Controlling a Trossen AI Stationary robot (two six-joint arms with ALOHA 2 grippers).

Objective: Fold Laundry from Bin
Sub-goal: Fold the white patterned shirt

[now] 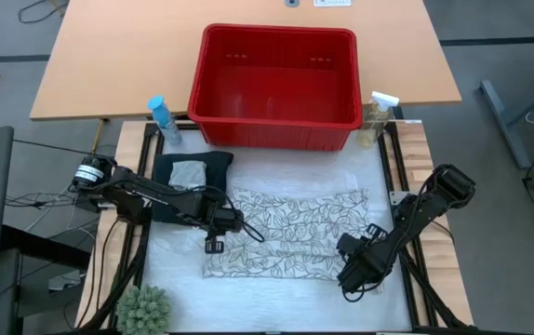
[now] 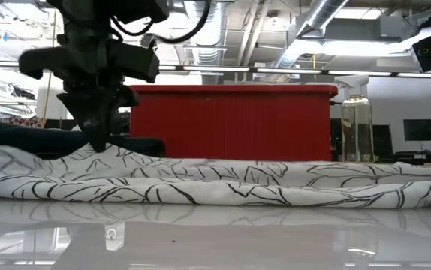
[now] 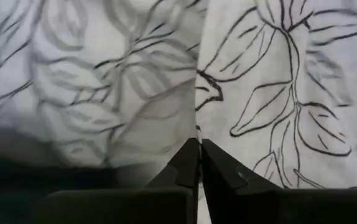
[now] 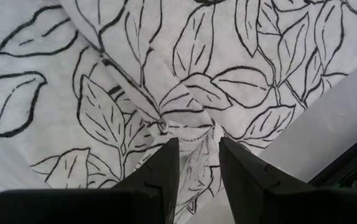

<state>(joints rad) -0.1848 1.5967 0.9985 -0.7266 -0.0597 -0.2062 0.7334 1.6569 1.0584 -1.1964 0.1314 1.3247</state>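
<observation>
The white leaf-print cloth (image 1: 290,234) lies spread across the middle of the table. My left gripper (image 1: 234,225) is shut on it near its left end, and my right gripper (image 1: 358,246) is part open over it near its right end. The dark trousers (image 1: 213,167) lie folded at the left behind the cloth, with the small grey cloth (image 1: 189,174) on top of them. The red bin (image 1: 276,86) stands at the table's far edge and shows its bare floor. My left gripper pinches a raised bit of the leaf-print cloth (image 3: 197,127) between its two shut fingers, coming steeply from above. The cloth rises in a small peak (image 2: 101,152) at the fingertips, while the rest of it lies on the table. My right gripper is part open over a gathered pucker of the leaf-print cloth (image 4: 190,132), pointing steeply down. Creases run together toward the fingertips. The cloth around them lies flat on the table, next to its right edge (image 4: 303,118).
A blue-capped spray bottle (image 1: 162,116) stands left of the bin and a clear spray bottle (image 1: 379,116) right of it. A green tufted thing (image 1: 144,309) sits at the near left corner. The table's dark frame rails (image 1: 399,163) run along both sides.
</observation>
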